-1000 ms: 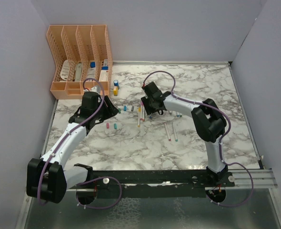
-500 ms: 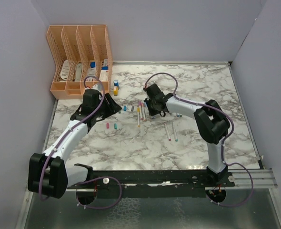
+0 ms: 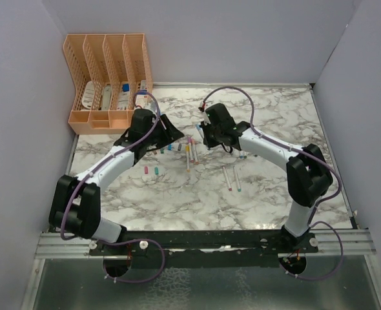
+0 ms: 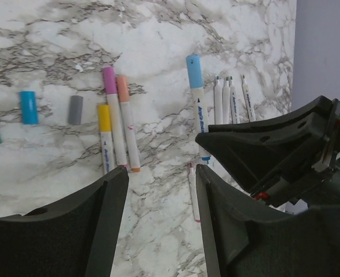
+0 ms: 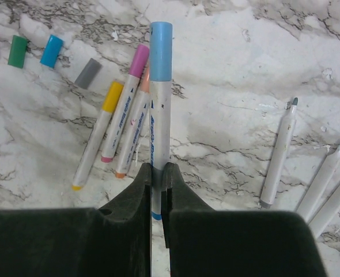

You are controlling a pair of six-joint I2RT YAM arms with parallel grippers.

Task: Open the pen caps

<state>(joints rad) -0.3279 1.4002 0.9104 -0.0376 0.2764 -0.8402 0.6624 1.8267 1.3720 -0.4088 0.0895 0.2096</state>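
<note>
Blue-capped pen (image 5: 159, 109) tight in right hand (image 5: 157, 172).

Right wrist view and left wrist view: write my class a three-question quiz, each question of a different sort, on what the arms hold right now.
1. True or false: the left fingers are closed on a pen.
2. The cap of the pen gripped between the right fingers is: A pink, B light blue, C yellow.
3. Fill in: beside that pen, ___ capped pens lie side by side.
Key: 1 false; 2 B; 3 three.
</note>
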